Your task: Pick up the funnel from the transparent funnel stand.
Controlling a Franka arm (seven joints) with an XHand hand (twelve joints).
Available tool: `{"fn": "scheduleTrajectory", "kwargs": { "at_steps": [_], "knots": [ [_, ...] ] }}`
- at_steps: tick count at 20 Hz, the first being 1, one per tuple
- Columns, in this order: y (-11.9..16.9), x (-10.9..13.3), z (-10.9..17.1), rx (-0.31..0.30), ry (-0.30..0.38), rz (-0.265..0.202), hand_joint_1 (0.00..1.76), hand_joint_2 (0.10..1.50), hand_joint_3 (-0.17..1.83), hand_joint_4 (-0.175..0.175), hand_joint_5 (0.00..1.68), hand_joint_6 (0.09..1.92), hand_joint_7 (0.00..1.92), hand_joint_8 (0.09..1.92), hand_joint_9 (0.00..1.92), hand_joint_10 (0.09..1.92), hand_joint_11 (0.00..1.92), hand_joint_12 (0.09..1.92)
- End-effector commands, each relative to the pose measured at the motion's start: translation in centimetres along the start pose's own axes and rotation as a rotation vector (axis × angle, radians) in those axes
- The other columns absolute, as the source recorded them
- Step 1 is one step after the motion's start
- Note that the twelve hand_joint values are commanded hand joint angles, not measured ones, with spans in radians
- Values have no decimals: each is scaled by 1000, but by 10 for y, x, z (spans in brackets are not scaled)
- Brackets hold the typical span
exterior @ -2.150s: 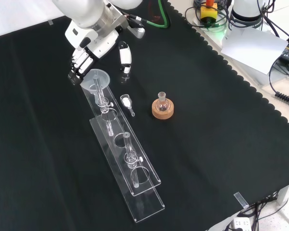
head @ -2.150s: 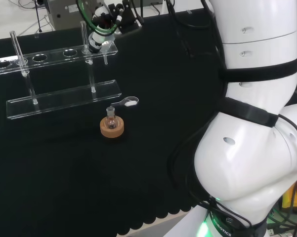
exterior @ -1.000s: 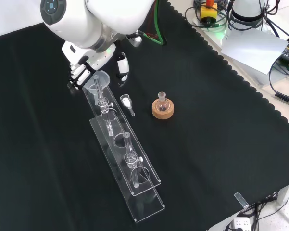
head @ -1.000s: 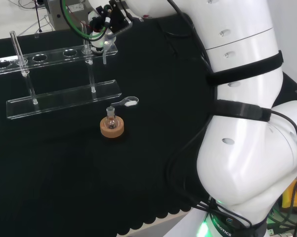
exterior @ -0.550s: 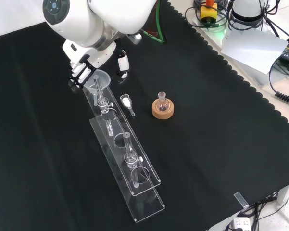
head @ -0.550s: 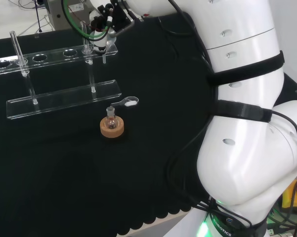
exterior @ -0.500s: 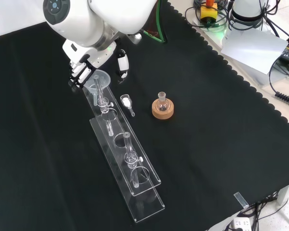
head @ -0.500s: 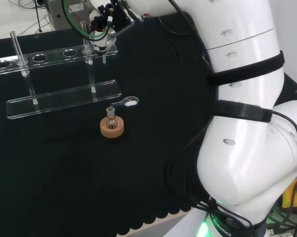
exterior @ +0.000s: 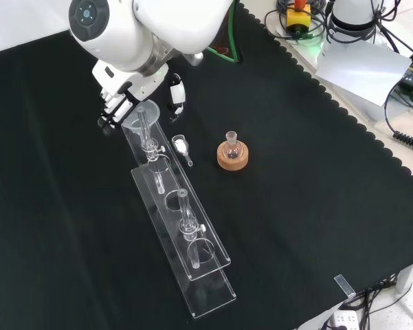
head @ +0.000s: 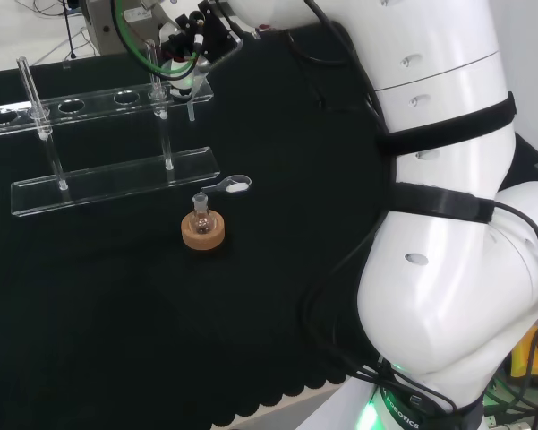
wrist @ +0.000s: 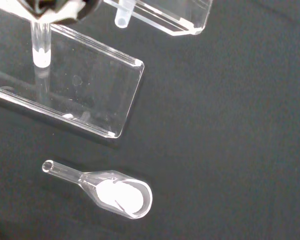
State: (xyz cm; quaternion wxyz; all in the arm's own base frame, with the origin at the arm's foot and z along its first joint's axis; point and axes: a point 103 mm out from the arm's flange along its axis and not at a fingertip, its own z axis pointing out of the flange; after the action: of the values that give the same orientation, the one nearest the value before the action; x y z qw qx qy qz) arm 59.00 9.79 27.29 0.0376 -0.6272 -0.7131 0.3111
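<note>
The clear funnel (exterior: 139, 112) sits in the far end hole of the transparent stand (exterior: 205, 269), its stem hanging below the upper shelf (wrist: 165, 16) as a short tube (wrist: 121, 19). The hand (exterior: 115, 101) straddles the funnel's rim in the front view: dark-tipped fingers close on its left, the thumb (exterior: 176, 92) apart on its right. In the head view the hand (head: 193, 38) hovers just over the stand's right end and the funnel (head: 187, 87). I cannot see contact between the fingers and the funnel.
A small round flask (exterior: 232, 144) stands on a cork ring (exterior: 233, 160) right of the stand in the front view. A glass scoop with white powder (exterior: 182, 147) (wrist: 119, 194) lies between them. Glass tubes (exterior: 184, 212) stand upright in the stand. The arm's white link (exterior: 134, 27) looms over the hand.
Over two seconds the arm's big link has swung in above the hand. The hand has stayed at the funnel, shifting only slightly; funnel and stand have shifted slightly to the right in the front view.
</note>
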Motion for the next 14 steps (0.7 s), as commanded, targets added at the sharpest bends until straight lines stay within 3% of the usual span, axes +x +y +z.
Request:
{"fn": "scheduleTrajectory", "kwargs": {
  "at_steps": [1, 3, 5, 7, 9, 11, 12, 14],
  "knots": [
    [0, 1, -3, -25, -23, 25, 831, 529, 819, -10, 114, 87, 0, 477, 344, 741, 433, 1445],
    [0, 2, -4, -51, -59, 43, 860, 538, 819, -17, 228, 87, 57, 587, 447, 703, 460, 1425],
    [-2, 2, -6, -99, -103, 66, 902, 572, 806, -17, 464, 121, 256, 656, 628, 624, 521, 1376],
    [-7, 2, -11, -179, -149, 95, 937, 620, 786, -7, 681, 421, 503, 653, 823, 528, 606, 1316],
    [-13, 3, -18, -242, -193, 115, 967, 656, 794, 9, 795, 714, 678, 649, 975, 474, 701, 1257],
    [-20, 2, -27, -316, -243, 129, 1003, 852, 507, 102, 899, 977, 789, 658, 1081, 462, 769, 1222],
    [-24, 0, -32, -341, -252, 135, 1013, 924, 385, 123, 925, 1027, 830, 664, 1117, 461, 794, 1208],
    [-33, -6, -48, -347, -262, 142, 1024, 993, 267, 129, 944, 1066, 870, 673, 1156, 462, 822, 1193]
  ]
}}
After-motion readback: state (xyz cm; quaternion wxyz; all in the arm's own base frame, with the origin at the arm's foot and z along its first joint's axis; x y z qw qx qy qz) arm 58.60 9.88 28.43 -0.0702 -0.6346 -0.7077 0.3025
